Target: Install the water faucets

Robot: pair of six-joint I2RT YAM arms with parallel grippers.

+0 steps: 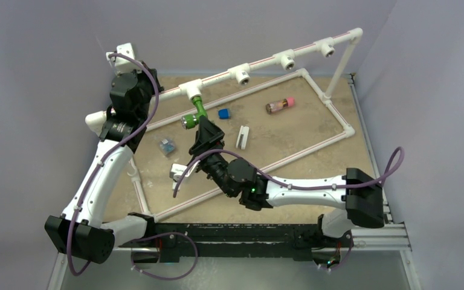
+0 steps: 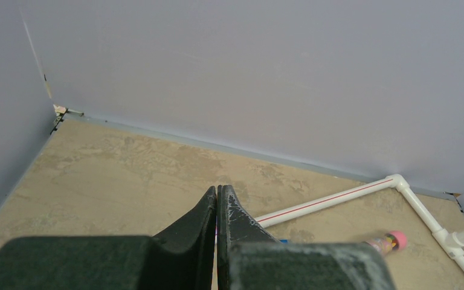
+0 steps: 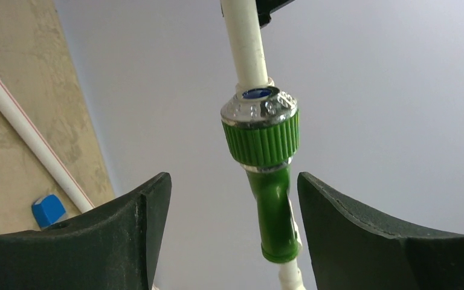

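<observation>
A bright green faucet (image 1: 196, 111) hangs from a white tee fitting (image 1: 191, 90) on the raised white pipe rail. Its ribbed green knob points out to the side. In the right wrist view the faucet (image 3: 267, 181) stands between my fingers without touching either one. My right gripper (image 1: 207, 132) is open and sits just in front of the faucet; it also shows in its wrist view (image 3: 232, 178). My left gripper (image 1: 132, 90) is held high at the back left, away from the faucet. In its wrist view the left gripper (image 2: 217, 191) is shut and empty.
Further empty tee fittings (image 1: 240, 75) sit along the rail. Inside the white pipe frame (image 1: 332, 140) on the tan table lie a blue cap (image 1: 223, 113), a pink-capped bottle (image 1: 280, 105), a white piece (image 1: 242, 137) and a small clear block (image 1: 167, 145).
</observation>
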